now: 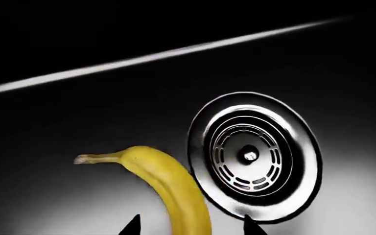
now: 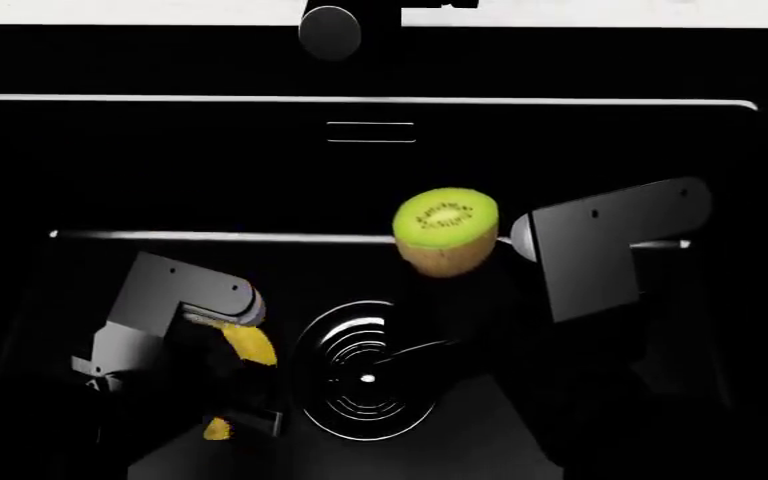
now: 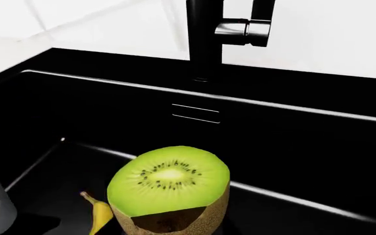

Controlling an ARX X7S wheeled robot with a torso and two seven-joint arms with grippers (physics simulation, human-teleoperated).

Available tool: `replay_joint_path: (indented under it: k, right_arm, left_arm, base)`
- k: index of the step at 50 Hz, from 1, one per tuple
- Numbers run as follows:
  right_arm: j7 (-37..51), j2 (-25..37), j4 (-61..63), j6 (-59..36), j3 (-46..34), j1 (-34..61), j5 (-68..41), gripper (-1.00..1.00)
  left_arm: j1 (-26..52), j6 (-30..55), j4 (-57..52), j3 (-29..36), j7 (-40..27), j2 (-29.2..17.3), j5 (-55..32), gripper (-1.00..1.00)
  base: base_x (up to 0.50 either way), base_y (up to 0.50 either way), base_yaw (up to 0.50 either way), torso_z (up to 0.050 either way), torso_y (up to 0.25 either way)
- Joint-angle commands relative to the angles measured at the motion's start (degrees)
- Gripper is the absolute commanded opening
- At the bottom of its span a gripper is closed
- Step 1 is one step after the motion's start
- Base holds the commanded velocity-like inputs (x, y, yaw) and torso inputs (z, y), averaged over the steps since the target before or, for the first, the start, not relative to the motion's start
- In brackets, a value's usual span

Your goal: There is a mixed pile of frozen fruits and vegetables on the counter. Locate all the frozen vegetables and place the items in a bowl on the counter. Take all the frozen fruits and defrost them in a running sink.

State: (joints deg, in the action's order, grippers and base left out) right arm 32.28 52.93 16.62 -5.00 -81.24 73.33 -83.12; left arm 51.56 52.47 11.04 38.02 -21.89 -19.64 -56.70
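Note:
The yellow banana [image 1: 175,191] lies on the floor of the black sink [image 2: 384,100], next to the ribbed metal drain [image 1: 253,156]. My left gripper [image 1: 193,227] is open, one dark fingertip on each side of the banana with a gap showing on both sides. The kiwi half [image 2: 446,230] hangs above the basin, green cut face up. My right gripper [image 2: 491,250] is shut on it, its fingers lost against the black. In the right wrist view the kiwi half [image 3: 168,188] fills the lower part. The vegetables and the bowl are out of view.
The dark faucet [image 3: 204,34] rises at the sink's back rim, with an overflow slot [image 2: 371,132] in the wall below it. White counter [image 3: 5,58] borders the basin. The banana's stem end [image 3: 96,213] shows to the left of the kiwi.

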Motion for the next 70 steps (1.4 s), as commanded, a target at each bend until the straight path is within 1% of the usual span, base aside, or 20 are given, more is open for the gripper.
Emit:
replay_joint_path:
  k: [1, 6, 10, 11, 16, 17, 18, 19, 24, 27, 28, 32, 35, 43, 46, 51, 56, 61, 62, 70]
  right_arm:
    - [-0.31, 0.3, -0.01, -0.3, 0.23, -0.42, 0.67, -1.0]
    - [-0.72, -0.06, -1.38, 0.15, 0.2, -1.12, 0.56, -1.0]
    - [-2.29, -0.59, -3.55, 2.66, 1.09, -3.01, -1.38, -1.0]
    - [-0.61, -0.87, -4.21, 0.32, 0.31, -1.93, -1.0, -1.0]
    - [-2.86, -3.22, -8.69, -3.04, 0.49, -0.36, -5.92, -1.0]
    - [-0.96, -4.77, -11.18, -7.77, -1.31, 1.65, -6.17, -1.0]
    - [-1.13, -5.27, -12.64, -6.91, -0.53, 0.83, -8.32, -1.0]
    - [-1.65, -6.41, -14.44, -8.47, -1.32, 1.39, -8.1, -1.0]
    - [-4.83, -10.14, -23.19, -10.28, -1.5, 1.3, -10.89, -1.0]
    - [-4.96, -12.33, -29.29, -11.18, -1.76, 1.38, -11.76, -1.0]
    - [-6.58, -13.76, -32.1, -13.23, -2.46, 1.71, -12.58, -1.0]
    - [-9.57, -16.83, -40.01, -13.5, -2.73, 2.04, -12.21, -1.0]
    - [-13.74, -20.97, -49.25, -14.09, -3.77, 1.47, -11.53, -1.0]
    - [-19.38, -27.67, -62.15, -15.78, -5.71, -0.1, -10.66, -1.0]
    - [-21.88, -29.64, -66.56, -15.81, -5.9, -1.03, -10.67, -1.0]
    - [-24.03, -31.18, -70.24, -16.13, -5.85, -1.74, -10.97, -1.0]
    - [-24.06, -31.02, -69.87, -16.33, -5.8, -1.73, -10.99, -1.0]
    - [-22.88, -29.35, -66.38, -17.29, -5.69, -1.41, -11.32, -1.0]
    - [-22.57, -28.97, -65.63, -17.46, -5.63, -1.27, -11.41, 1.0]
    - [-15.57, -23.08, -54.47, -17.99, -4.85, 1.02, -11.6, 1.0]
  left_arm:
    - [0.35, 0.07, 0.41, 0.02, -0.47, 0.01, 0.08, 1.0]
    - [0.46, 0.96, -2.64, -2.21, -2.4, -1.25, -2.08, 1.0]
    - [-0.56, 2.45, -9.47, -5.72, -6.11, -3.55, -6.12, 1.0]
    - [-0.84, 2.63, -11.91, -6.98, -7.15, -4.66, -7.27, 1.0]
    - [-0.78, 4.1, -17.29, -12.4, -10.67, -8.03, -13.16, 1.0]
    - [-0.53, 4.04, -18.14, -13.68, -11.18, -8.57, -14.31, 1.0]
    - [-0.64, 3.35, -18.44, -14.32, -11.6, -8.74, -14.15, 1.0]
    - [-0.11, 4.21, -18.96, -15.49, -10.64, -10.82, -15.7, 1.0]
    - [-0.58, 5.27, -25.26, -19.75, -14.48, -14.22, -21.32, 1.0]
    - [0.21, 5.4, -27.9, -22.47, -16.07, -16.19, -24.37, 1.0]
    - [0.54, 5.28, -27.59, -22.87, -16.53, -16.18, -24.7, 1.0]
    - [0.89, 4.91, -28.17, -23.99, -16.9, -17.03, -25.31, 1.0]
    - [0.31, 5.03, -29.86, -24.52, -17.67, -17.49, -26.66, 1.0]
    - [1.03, 4.27, -30.57, -25.94, -17.8, -18.19, -27.49, 1.0]
    - [0.29, 3.74, -31.25, -25.53, -18.73, -17.22, -27.0, 1.0]
    - [-0.1, 3.75, -31.22, -25.19, -18.05, -17.42, -26.7, 1.0]
    - [-0.78, 3.75, -31.34, -25.18, -17.12, -18.06, -26.7, 1.0]
    - [-1.3, 3.65, -31.53, -25.29, -17.54, -17.77, -27.78, 1.0]
    - [-1.6, 3.71, -32.22, -25.17, -17.58, -17.9, -27.74, 1.0]
    - [-1.7, 3.69, -32.64, -24.75, -17.96, -17.55, -27.91, 1.0]
  base:
    - [0.0, 0.0, 0.0, 0.0, 0.0]
    - [0.0, 0.0, 0.0, 0.0, 0.0]
    - [0.0, 0.0, 0.0, 0.0, 0.0]
    - [0.0, 0.0, 0.0, 0.0, 0.0]
    - [0.0, 0.0, 0.0, 0.0, 0.0]
    - [0.0, 0.0, 0.0, 0.0, 0.0]
    - [0.0, 0.0, 0.0, 0.0, 0.0]
    - [0.0, 0.0, 0.0, 0.0, 0.0]
    - [0.0, 0.0, 0.0, 0.0, 0.0]
    - [0.0, 0.0, 0.0, 0.0, 0.0]
    - [0.0, 0.0, 0.0, 0.0, 0.0]
    - [0.0, 0.0, 0.0, 0.0, 0.0]
    - [0.0, 0.0, 0.0, 0.0, 0.0]
    - [0.0, 0.0, 0.0, 0.0, 0.0]
    - [0.0, 0.0, 0.0, 0.0, 0.0]
    - [0.0, 0.0, 0.0, 0.0, 0.0]
    - [0.0, 0.0, 0.0, 0.0, 0.0]
    - [0.0, 0.0, 0.0, 0.0, 0.0]
    - [0.0, 0.0, 0.0, 0.0, 0.0]
    - [0.0, 0.0, 0.0, 0.0, 0.0]
